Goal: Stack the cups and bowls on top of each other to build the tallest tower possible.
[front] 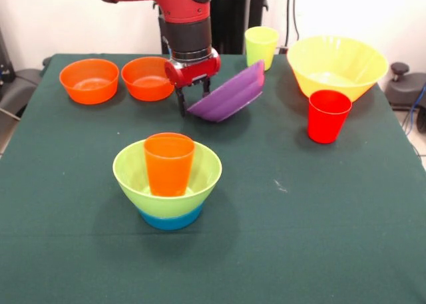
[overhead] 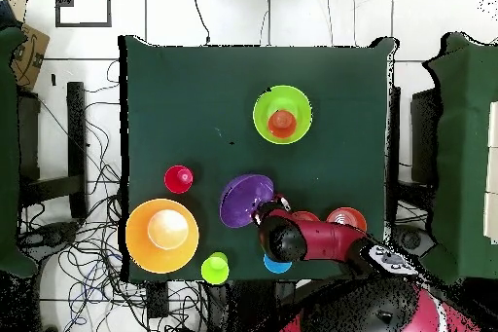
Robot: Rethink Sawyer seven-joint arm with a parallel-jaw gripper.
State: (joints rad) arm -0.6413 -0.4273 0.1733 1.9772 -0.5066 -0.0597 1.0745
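**Gripper at the purple bowl, tilted off the cloth**

At the rim of the purple bowl [front: 229,94], the gripper [front: 192,91] has its jaws wide open. Bowl is tilted steeply, its low edge by the fingers, high edge up twd the yellow-green cup [front: 261,46].

Front view, clock dirs w/ the gripper as centre:
- 9 o'clock: two small orange bowls [front: 148,78] side by side, nearly touching; nearer one just beside the gripper, other further out at [front: 89,81].
- 1–2 o'clock: yellow-green cup upright, just behind the purple bowl's raised edge.
- 3 o'clock: big yellow bowl [front: 337,66], upright, well apart.
- 4 o'clock: red cup [front: 328,116], upright, just in front of the yellow bowl.
- 6 o'clock: the tower [front: 167,181] — blue bowl [front: 170,219] lowest, lime green bowl [front: 136,177] nested on it, orange cup [front: 168,164] standing upright inside the green.

All on the green table cloth [front: 319,211]. Overhead view: a light blue round shape [overhead: 276,265], partly hidden under the arm [overhead: 321,239]; can't tell more.
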